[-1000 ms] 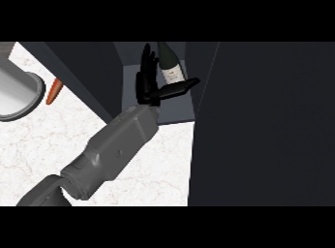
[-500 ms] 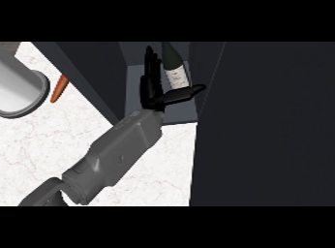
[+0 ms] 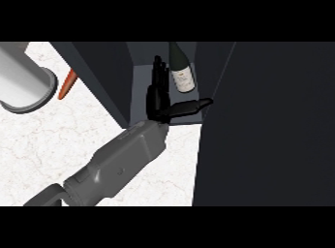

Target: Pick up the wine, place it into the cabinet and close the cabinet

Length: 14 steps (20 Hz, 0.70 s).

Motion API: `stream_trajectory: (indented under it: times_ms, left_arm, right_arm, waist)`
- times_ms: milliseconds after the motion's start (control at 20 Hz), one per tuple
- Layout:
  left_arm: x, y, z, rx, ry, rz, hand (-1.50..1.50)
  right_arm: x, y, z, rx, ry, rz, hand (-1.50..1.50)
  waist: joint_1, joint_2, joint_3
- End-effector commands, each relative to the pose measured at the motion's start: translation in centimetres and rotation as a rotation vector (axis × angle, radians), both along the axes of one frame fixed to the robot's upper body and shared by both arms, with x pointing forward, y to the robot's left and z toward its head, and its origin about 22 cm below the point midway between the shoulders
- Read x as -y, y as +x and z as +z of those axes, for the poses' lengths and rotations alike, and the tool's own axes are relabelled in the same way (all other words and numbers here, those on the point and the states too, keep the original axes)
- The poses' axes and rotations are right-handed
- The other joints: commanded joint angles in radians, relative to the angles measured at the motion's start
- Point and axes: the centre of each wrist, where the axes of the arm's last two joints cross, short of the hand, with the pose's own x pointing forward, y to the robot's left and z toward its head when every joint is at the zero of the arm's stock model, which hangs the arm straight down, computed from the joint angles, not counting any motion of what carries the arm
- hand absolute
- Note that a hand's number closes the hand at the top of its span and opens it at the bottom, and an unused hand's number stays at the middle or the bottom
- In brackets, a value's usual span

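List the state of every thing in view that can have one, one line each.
wine bottle: upright inside the cabinet, not gripped
cabinet: open
cabinet door: swung out, not shut
hand: open, fingers straight beside the bottle, thumb out
grey cylinder: standing upright
orange item: lying on the counter

Narrow cabinet gap beside wine, dark door rightward.

The worktop is showing as smooth, veined white marble; the wine bottle is looking like dark glass with a pale paper label; the cabinet is appearing matt dark grey.
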Motion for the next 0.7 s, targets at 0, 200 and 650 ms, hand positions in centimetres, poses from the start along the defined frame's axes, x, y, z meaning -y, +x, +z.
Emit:
stream_trajectory:
  times_ms: [0, 200, 650]
  left_arm:
    - [1.0, -0.7, 0.4, 0.006, 0.003, -0.035, -1.5]
    - [0.2, -0.7, -0.5, 0.041, 0.032, -0.044, -1.5]
    - [1.0, -4.1, -1.9, 0.068, 0.029, -0.034, -1.5]
  right_arm:
    - [0.0, -0.8, 0.0, -0.018, 0.007, -0.03, -1.5]
    - [0.0, -1.6, -0.5, -0.022, -0.007, -0.047, -1.5]
    - [0.5, -2.1, 0.1, 0.0, 0.01, -0.056, -1.5]
  waist:
    - [0.018, -0.006, 0.0]
    - [0.048, -0.012, 0.0]
    - [0.044, -0.012, 0.0]
